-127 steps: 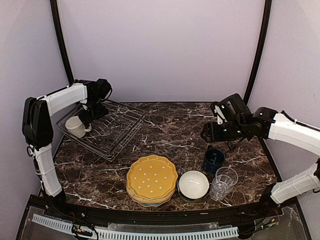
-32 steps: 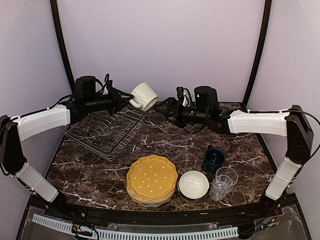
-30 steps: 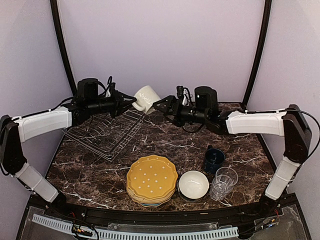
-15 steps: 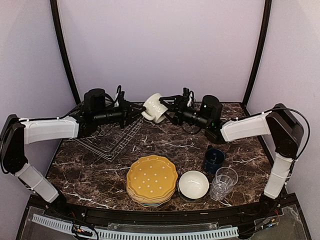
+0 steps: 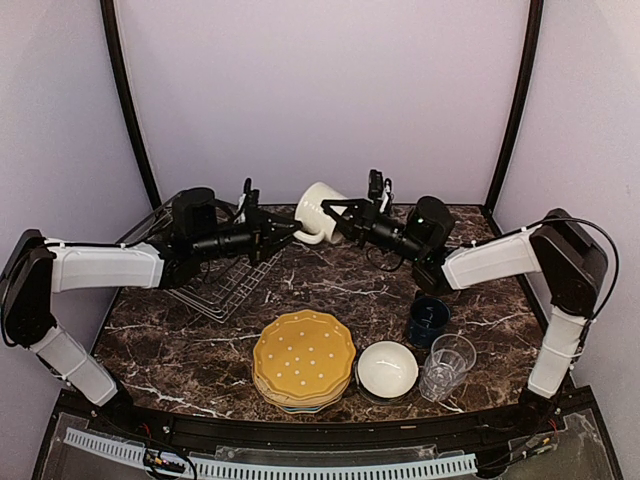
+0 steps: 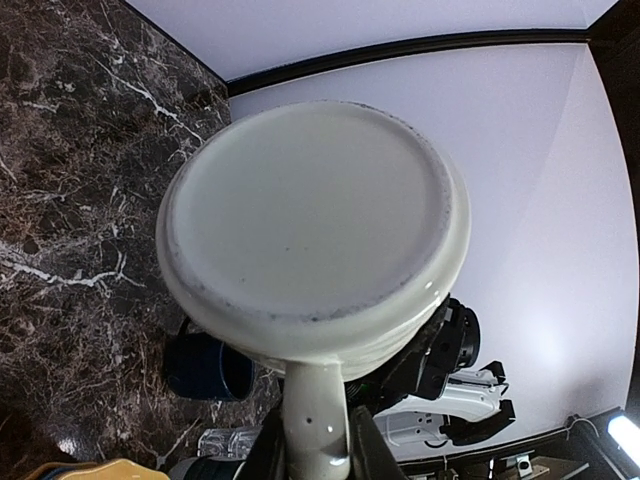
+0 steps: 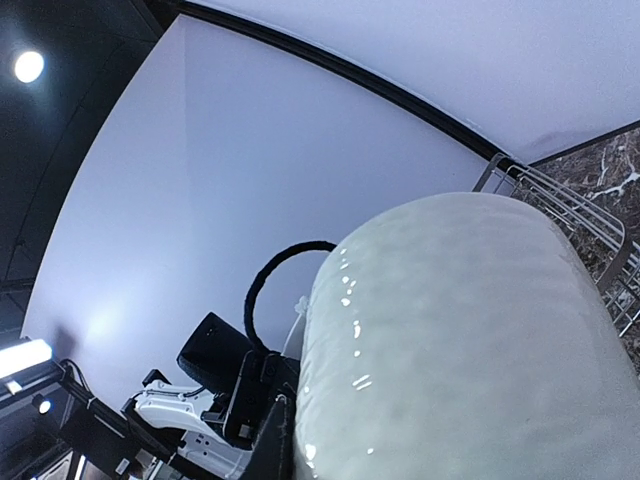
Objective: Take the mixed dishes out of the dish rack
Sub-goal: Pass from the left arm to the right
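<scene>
Top external: cream mug (image 5: 318,208) hangs midair just right of the dish rack (image 5: 215,280), left gripper (image 5: 291,232) clamped on its handle, right gripper (image 5: 338,214) pinching its rim too, looks like a handoff

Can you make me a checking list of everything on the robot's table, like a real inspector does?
Surface: dark marbled table, no spills seen.
Job's things: cream mug in the air between the two arms. Dish rack at the back left, no dishes seen in it. Yellow plate on top of a stack, with white bowl, dark blue mug and glass tumbler standing on the table in front.
Clutter: nothing seen.
Grippers: left gripper shut on the mug's handle. Right gripper shut on the mug's opposite side.
Cables: black cable loop at the left arm's wrist, hanging free.
Surroundings: lilac walls, black frame poles.
</scene>
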